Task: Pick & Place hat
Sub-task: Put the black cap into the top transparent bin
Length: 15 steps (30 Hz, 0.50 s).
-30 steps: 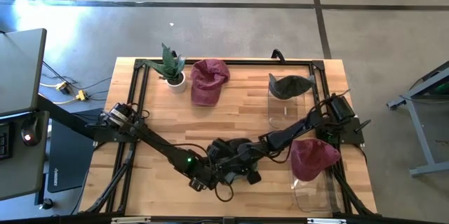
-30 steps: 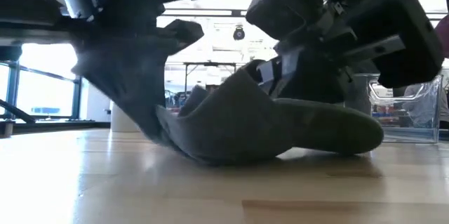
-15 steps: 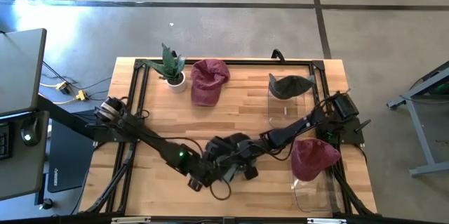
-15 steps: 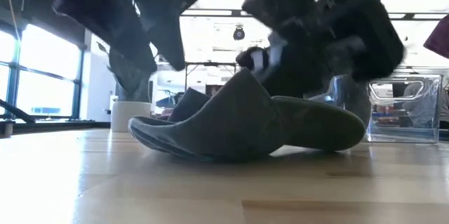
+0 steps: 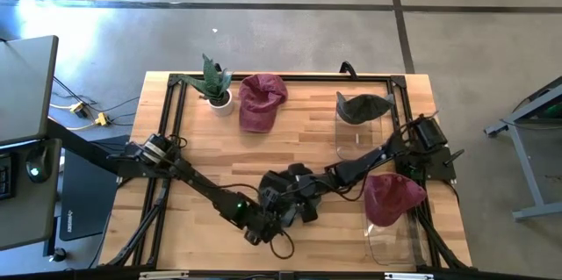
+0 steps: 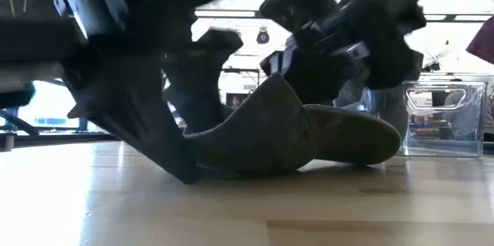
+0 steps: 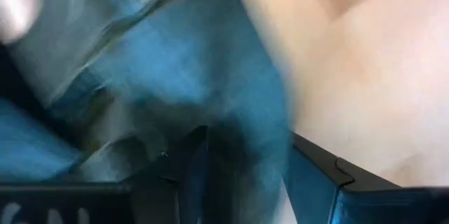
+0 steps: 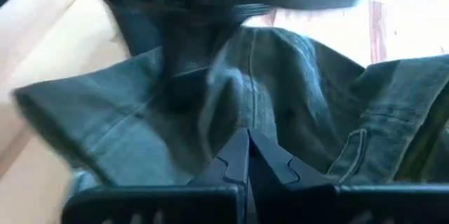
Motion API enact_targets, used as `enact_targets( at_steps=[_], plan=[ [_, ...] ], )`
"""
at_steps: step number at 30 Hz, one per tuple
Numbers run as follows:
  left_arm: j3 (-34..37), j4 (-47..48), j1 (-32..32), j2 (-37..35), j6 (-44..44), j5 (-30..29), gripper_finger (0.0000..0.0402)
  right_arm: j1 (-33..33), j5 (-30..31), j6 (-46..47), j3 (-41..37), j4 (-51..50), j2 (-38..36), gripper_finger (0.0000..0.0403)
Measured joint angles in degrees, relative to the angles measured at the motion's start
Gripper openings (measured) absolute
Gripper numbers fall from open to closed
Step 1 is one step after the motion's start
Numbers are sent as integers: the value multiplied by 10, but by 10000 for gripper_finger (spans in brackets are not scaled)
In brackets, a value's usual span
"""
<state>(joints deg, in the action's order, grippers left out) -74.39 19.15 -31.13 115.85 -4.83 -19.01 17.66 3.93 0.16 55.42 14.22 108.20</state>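
Hat (image 6: 309, 134) of grey-green denim lay crumpled on the wooden table (image 5: 211, 157), pinned between both grippers at the near middle.

Right gripper (image 8: 247, 150) had its fingers pressed together, clamped on a fold of the cap's crown just ahead of them. Left gripper (image 5: 263, 223) stood beside it at the crown end, fingers parted over the cloth, tips down at the tabletop; whether they gripped could not be told.

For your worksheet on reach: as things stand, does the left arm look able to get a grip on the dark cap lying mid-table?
Probably yes. The left gripper is right at the dark cap, fingers apart over its fabric, nothing between; the right gripper pinches the far side.
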Motion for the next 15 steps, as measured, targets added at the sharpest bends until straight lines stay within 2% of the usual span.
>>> enact_targets(
  at_steps=[4, 9, 15],
  plan=[
    [0, 1, 5, 0, 3, 17, 123, -9, 4, 0, 0, 28, 29, 1],
    [-32, 41, 3, 5, -12, 35, 19, -23, 33, 20, 0, 24, 35, 1],
    [-104, 106, -3, 5, -47, 23, 8, -27, 41, 24, 0, -5, 36, 1]
  ],
)
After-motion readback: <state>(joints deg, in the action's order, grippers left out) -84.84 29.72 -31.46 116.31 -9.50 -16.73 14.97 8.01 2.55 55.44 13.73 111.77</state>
